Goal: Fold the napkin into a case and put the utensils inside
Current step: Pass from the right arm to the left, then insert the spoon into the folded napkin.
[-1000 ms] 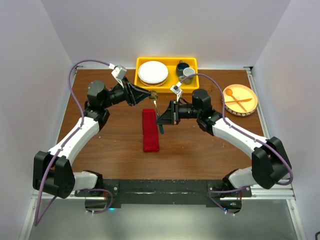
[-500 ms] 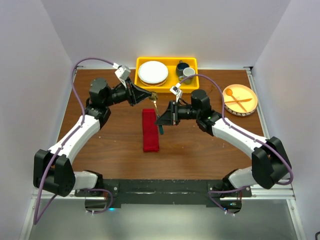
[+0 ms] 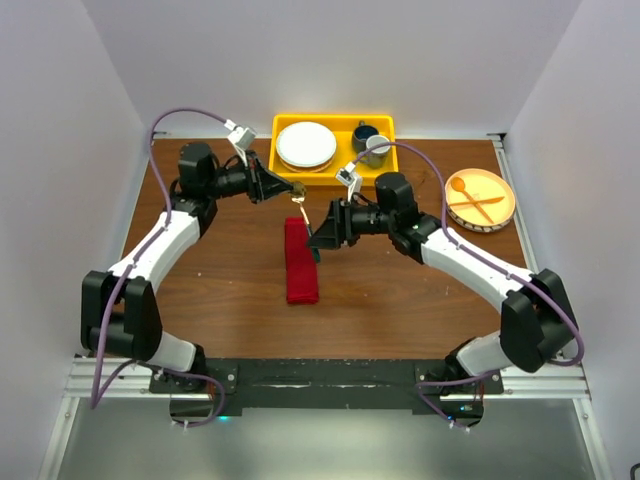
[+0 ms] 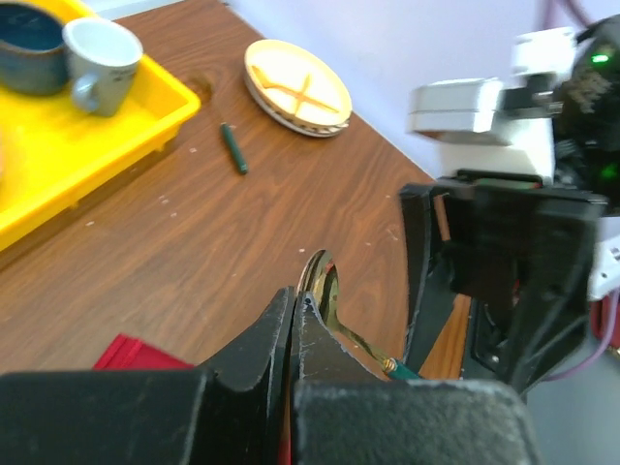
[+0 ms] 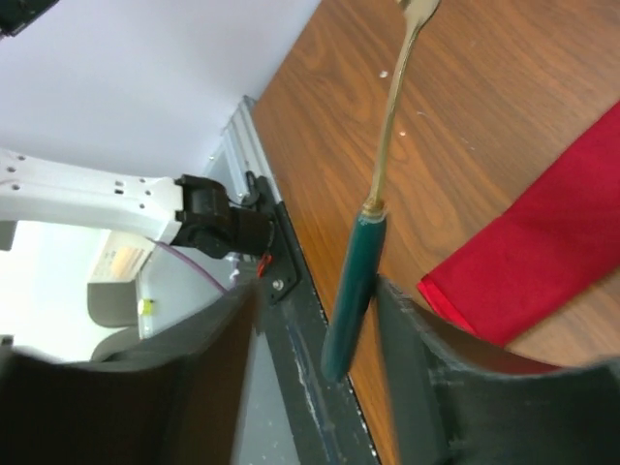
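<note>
White walls (image 3: 300,60) box in a brown wooden counter (image 3: 220,290). At 11 o'clock, the left pincer (image 3: 291,188) is clamped on the bowl end of a gold metal utensil with a dark green handle (image 5: 354,281). The narrow folded red cloth case (image 3: 301,265) lies at centre. The right pincer (image 3: 318,240) stands parted around the handle, with a gap showing beside it. A yellow plastic tray (image 3: 340,119) sits at 12 o'clock and a round wooden plate (image 3: 480,200) at 2 o'clock.

The left gripper (image 4: 294,302) has its black fingers pressed together on the gold bowl of a spoon (image 4: 320,281), whose green handle points toward the right arm (image 4: 504,223) just beyond. A corner of the red napkin (image 4: 136,354) shows beside the fingers. Farther off on the wooden table (image 4: 223,242) stand a yellow tray (image 4: 107,136) holding a blue cup (image 4: 27,37) and a pale mug (image 4: 97,56), a loose green stick (image 4: 232,148), and a round plate (image 4: 295,87).
</note>
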You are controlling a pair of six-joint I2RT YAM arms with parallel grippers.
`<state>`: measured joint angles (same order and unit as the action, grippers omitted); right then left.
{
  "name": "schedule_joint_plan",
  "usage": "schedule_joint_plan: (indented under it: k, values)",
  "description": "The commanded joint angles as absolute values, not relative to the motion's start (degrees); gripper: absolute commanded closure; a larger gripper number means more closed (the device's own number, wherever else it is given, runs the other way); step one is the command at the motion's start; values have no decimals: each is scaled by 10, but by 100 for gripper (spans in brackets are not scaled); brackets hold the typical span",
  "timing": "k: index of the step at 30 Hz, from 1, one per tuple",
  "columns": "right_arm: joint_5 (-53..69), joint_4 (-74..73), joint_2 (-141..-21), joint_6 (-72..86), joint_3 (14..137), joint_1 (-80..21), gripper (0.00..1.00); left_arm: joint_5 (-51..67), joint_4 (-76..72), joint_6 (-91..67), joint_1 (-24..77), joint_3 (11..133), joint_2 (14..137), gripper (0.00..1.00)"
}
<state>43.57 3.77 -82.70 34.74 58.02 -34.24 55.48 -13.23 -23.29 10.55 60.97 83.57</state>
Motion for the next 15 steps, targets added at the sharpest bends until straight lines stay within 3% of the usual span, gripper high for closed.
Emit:
schedule_joint_plan:
  k: [1,5,13,15]
  values:
    - [375,-63,-821,198,636,-336,29,565,-156,-231,76,637,865,100]
    - [373,-105,-806,10,623,-330,27,577,-152,-217,44,646,921,100]
    - [413,-179,-799,-299,577,-364,48,598,-146,-183,23,687,1041,100]
    - [404,-196,-810,-356,580,-394,49,599,-128,-163,21,706,1073,100]
